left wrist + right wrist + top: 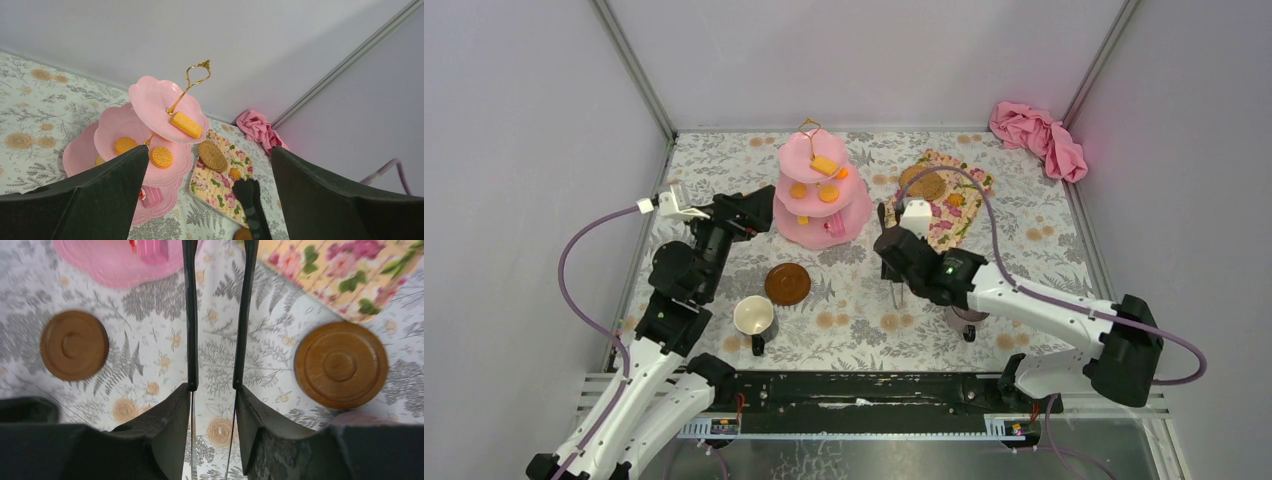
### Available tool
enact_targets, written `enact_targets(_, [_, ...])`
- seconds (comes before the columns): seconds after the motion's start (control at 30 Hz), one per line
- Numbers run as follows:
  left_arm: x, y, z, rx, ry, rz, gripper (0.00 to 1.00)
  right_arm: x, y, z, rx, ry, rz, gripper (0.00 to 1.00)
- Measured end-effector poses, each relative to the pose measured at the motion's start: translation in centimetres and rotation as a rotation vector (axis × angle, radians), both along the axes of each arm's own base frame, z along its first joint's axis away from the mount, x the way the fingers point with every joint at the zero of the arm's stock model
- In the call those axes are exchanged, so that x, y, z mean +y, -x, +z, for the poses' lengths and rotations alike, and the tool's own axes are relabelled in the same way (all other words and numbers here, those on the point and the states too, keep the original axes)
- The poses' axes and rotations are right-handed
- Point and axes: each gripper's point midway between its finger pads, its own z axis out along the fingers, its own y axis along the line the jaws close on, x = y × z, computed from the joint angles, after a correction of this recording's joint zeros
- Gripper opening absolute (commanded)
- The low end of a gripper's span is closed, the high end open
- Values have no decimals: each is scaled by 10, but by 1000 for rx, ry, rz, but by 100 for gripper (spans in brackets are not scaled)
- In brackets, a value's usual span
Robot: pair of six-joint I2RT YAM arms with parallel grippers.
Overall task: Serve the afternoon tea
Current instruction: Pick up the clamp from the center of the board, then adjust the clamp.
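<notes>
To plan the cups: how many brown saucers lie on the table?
2: the left saucer beside the white mug, the right saucer near the floral tray. The arms may hide more.

No writing, label, brand, number or sign can be read in any of the views. The table cover (864, 300) and the tray (954, 215) at the far right carry printed flowers only, with no letters.
</notes>
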Motion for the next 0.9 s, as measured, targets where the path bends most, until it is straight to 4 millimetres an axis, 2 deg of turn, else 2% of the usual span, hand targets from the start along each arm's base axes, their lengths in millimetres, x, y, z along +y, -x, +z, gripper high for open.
enact_targets(0.17, [-5, 4, 11, -21, -1, -36, 100, -21, -24, 42, -19, -35, -59, 43])
enact_targets(0.3, [-17, 7, 19, -34, -19, -101, 100, -35, -34, 69, -17, -25, -57, 43])
enact_targets(0.5, [-51, 0, 30, -16, -59, -263, 100, -22, -35, 106, -34, -46, 27, 42])
enact_targets(0.6, [-72, -8, 23, 28, -68, -349, 100, -15, -32, 107, -16, -54, 71, 41])
enact_targets(0.8, [-109, -25, -12, 159, -85, -483, 100, -3, -24, 96, 44, -56, 147, 40])
enact_targets(0.9, [-128, -28, -16, 183, -93, -538, 100, 2, -21, 90, 68, -57, 171, 40])
